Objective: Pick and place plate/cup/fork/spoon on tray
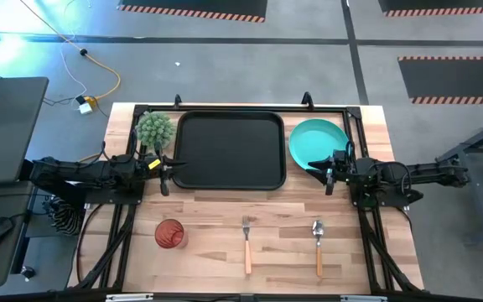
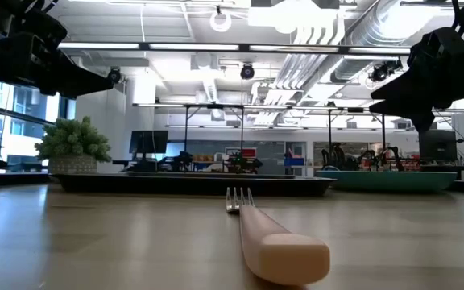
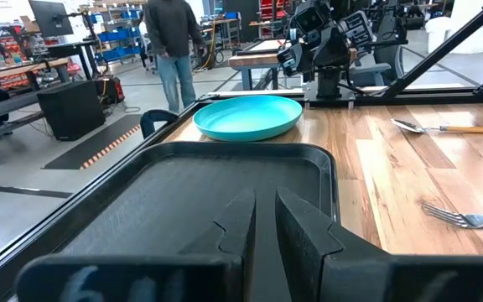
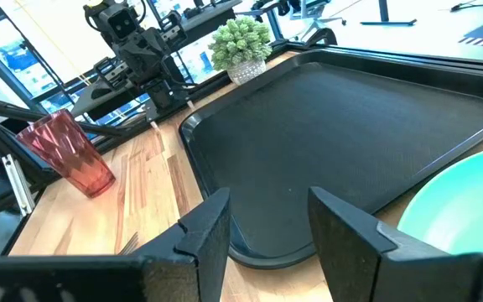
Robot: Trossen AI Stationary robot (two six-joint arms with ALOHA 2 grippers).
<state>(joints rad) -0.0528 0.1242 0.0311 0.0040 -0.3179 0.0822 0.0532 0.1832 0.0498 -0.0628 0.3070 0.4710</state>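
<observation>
Overhead, table-level and 2 wrist views share tray (image 1: 229, 149).

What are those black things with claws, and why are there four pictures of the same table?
They are two robot arms, each ending in a two-finger claw called a gripper. One camera looks down from above, one sits at table height, and one rides on each arm's wrist. On the wooden table lie a black tray, a teal plate beside it, a red cup, a fork, a spoon and a small green plant. The left gripper waits at the tray's edge, fingers nearly together. The right gripper is open by the plate. Neither holds anything.
</observation>
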